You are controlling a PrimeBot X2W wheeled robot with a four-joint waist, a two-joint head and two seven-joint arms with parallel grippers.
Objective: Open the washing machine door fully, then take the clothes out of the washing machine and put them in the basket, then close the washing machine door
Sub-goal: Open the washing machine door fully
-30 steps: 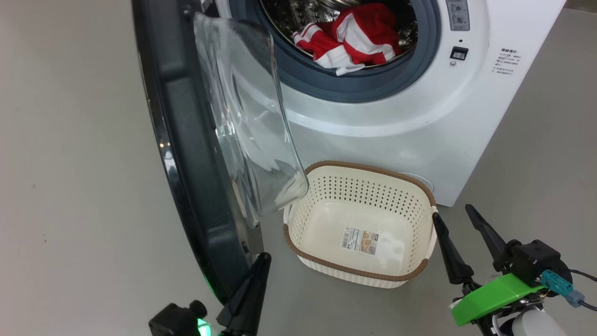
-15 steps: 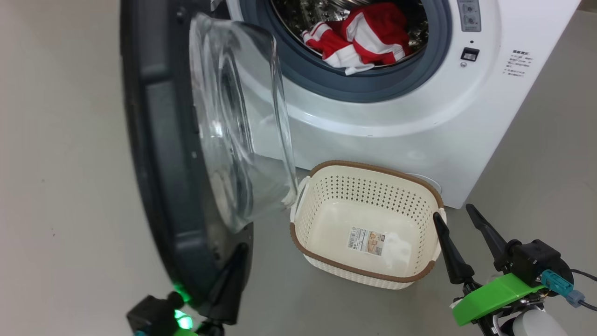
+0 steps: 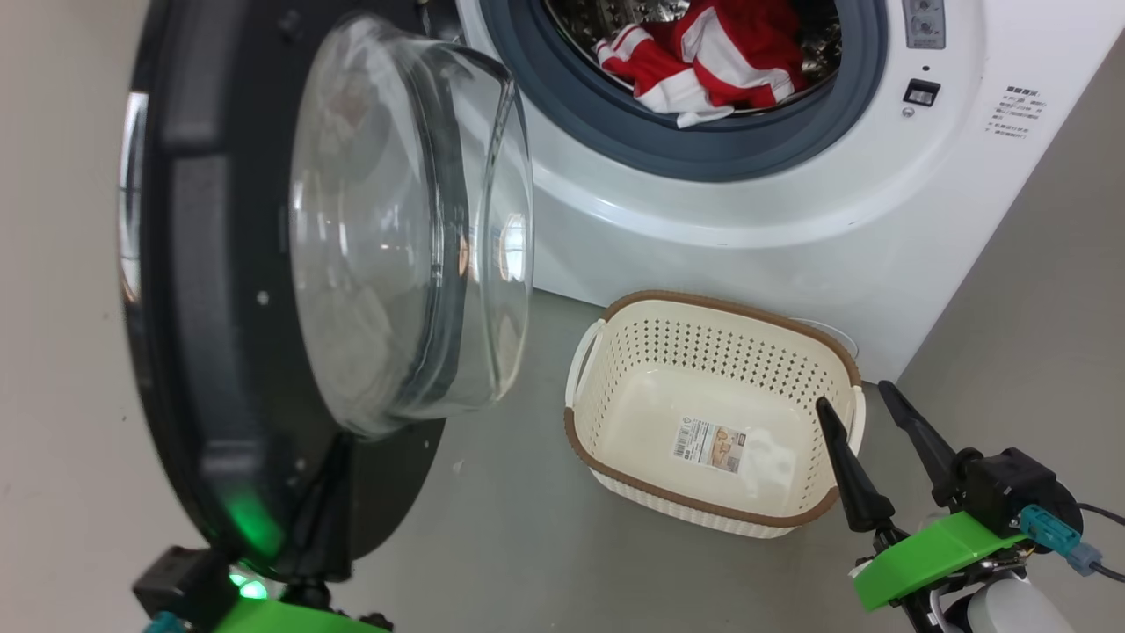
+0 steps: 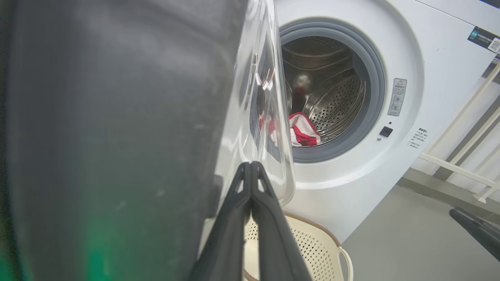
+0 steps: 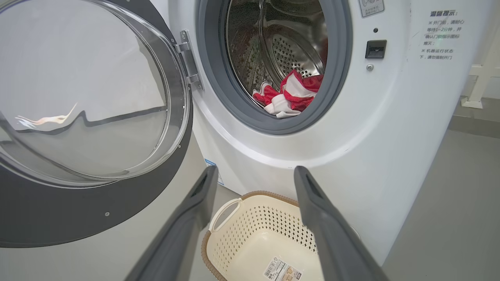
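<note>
Head view. Door (image 3: 220,352): stands wide open, to the left of the washer (image 3: 791,229), glass bowl facing the basket (image 3: 703,514).
Clothes (image 3: 712,66): red and white, in the drum, at its front lip.
Basket: on the floor before the washer, sticker on its bottom.
Left gripper (image 4: 250,168): fingers pressed together, nothing between them, tips at the door's inner face below the bowl.
Right gripper (image 3: 852,396): fingers spread wide, nothing held, just beside the basket's right end.

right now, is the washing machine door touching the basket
Apart. In the head view a strip of bare floor shows between the washing machine door and the basket.
</note>
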